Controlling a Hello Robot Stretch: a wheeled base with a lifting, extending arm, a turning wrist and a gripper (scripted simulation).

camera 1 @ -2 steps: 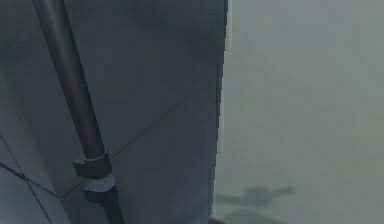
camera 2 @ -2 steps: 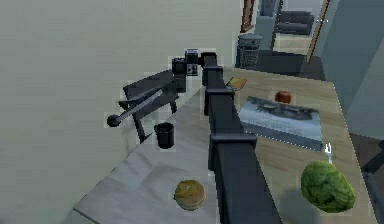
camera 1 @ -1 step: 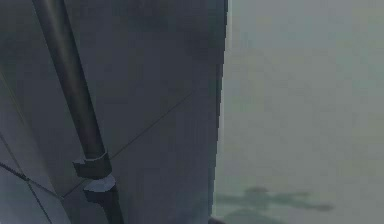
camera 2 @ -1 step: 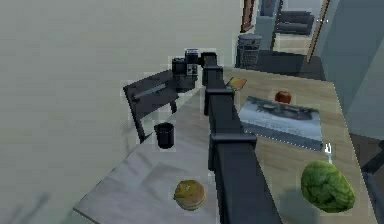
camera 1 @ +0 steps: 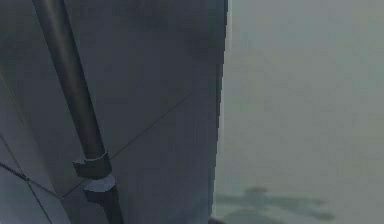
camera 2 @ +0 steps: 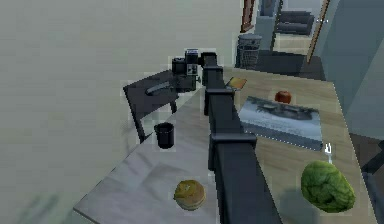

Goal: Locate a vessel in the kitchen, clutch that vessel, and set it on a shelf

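At the far end of your dark square arm bar [camera 2: 232, 150], left of the small white marker squares [camera 2: 192, 60], your claw [camera 2: 160, 88] shows against a dark slanted panel [camera 2: 148, 108] at the far left edge of the pale table top [camera 2: 130, 180]. You cannot tell whether the claw grips anything, because that panel lies right behind its fingers.

The task's thing, a small dark cylindrical cup [camera 2: 164, 134], stands upright on the table near its left edge, just left of the arm bar and nearer to you than the claw. Closer in, towards the near left corner, you see a round brownish bun-like lump [camera 2: 189, 194] just beside the bar.

On the bar's other side, a round green melon-like ball [camera 2: 328, 186] rests near the near edge. Farther out lies a flat grey printed sheet or book [camera 2: 280, 113], with a small red object [camera 2: 283, 97] just beyond it.

Ahead, you face a tall dark grey panel [camera 1: 160, 90] carrying a long dark rod [camera 1: 70, 80], with a pale wall [camera 1: 310, 90] on the forward view's right.
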